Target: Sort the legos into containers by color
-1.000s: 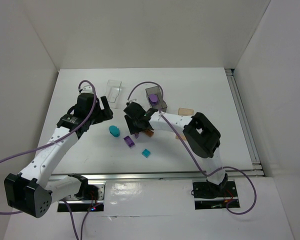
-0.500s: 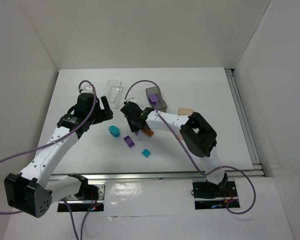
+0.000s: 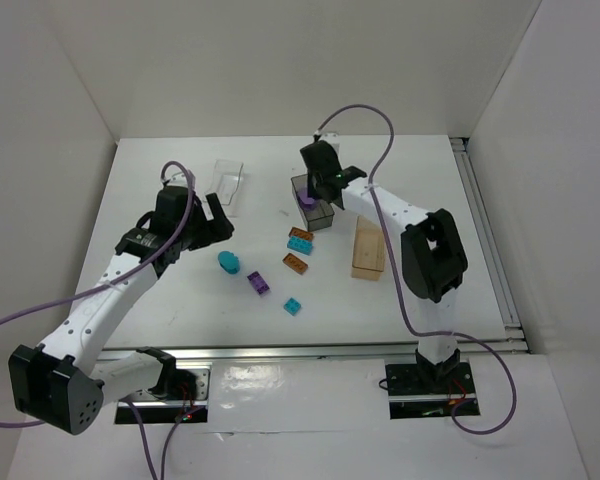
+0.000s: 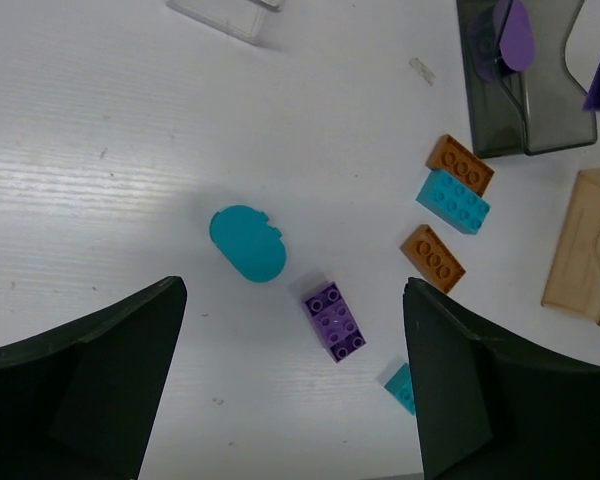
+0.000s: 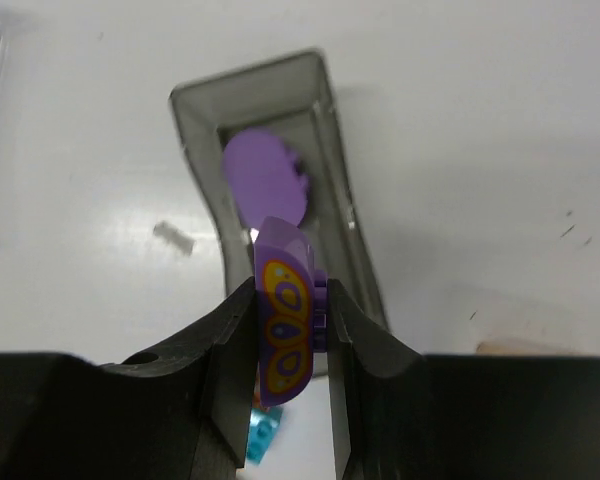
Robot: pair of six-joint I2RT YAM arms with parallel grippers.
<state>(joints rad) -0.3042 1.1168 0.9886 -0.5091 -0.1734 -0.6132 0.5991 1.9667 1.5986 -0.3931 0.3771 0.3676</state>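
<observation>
My right gripper point(image 5: 288, 302) is shut on a purple lego with a yellow butterfly print point(image 5: 281, 330). It hangs over the near end of the smoky grey container point(image 5: 195, 170), which holds a purple oval point(image 5: 265, 180). In the top view this gripper point(image 3: 316, 190) is at the grey container point(image 3: 323, 214). On the table lie a teal oval point(image 4: 247, 243), a purple brick point(image 4: 335, 320), a small teal piece point(image 4: 402, 387), two orange bricks point(image 4: 460, 164) point(image 4: 433, 258) and a teal brick point(image 4: 453, 201). My left gripper point(image 4: 290, 390) hovers open behind the teal oval, holding nothing.
The clear container point(image 3: 228, 180) stands at the back left of the grey one. The orange-tan container point(image 3: 368, 250) sits right of the loose bricks. A small white scrap point(image 5: 173, 237) lies left of the grey container. White walls enclose the table.
The right gripper closed on the purple butterfly lego in the middle of the table, lifted it and swung back to the grey container. The left arm stayed put.
</observation>
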